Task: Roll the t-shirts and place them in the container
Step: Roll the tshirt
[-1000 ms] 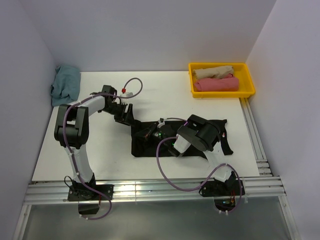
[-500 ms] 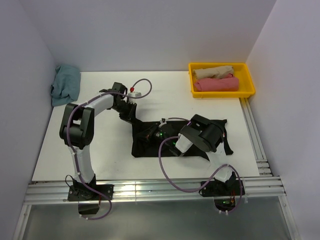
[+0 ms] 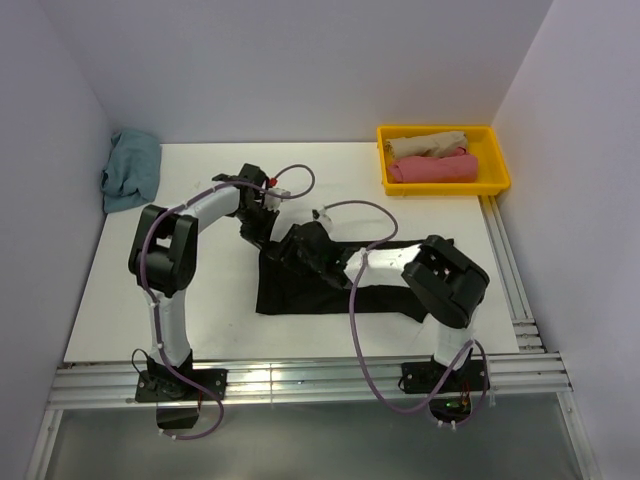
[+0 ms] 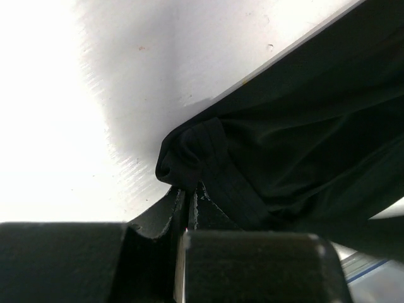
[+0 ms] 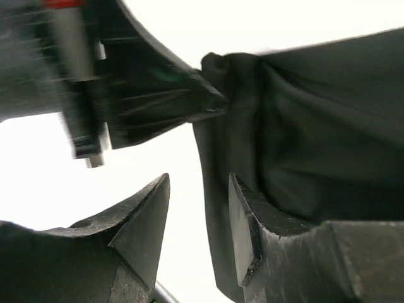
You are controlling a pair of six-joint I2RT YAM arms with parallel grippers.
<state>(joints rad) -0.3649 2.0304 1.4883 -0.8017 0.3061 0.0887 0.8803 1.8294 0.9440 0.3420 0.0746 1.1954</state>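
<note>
Having swung the right gripper (image 5: 199,178) across to the far-left corner of the black shirt (image 3: 340,290) lying mid-table, now holding its jaws apart at the cloth's edge while pinching that corner tight in the left gripper (image 4: 189,192). Likely risking a slipped corner or a crooked roll by pulling on so thin a fold with nothing gripped on the right. Keeping beige roll (image 3: 428,145) and pink roll (image 3: 432,168) side by side in yellow tray (image 3: 497,186), far right.

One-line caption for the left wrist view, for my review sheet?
Left wrist view: the left tool is pinched shut on a bunched corner of the black t-shirt on the white table.
</note>
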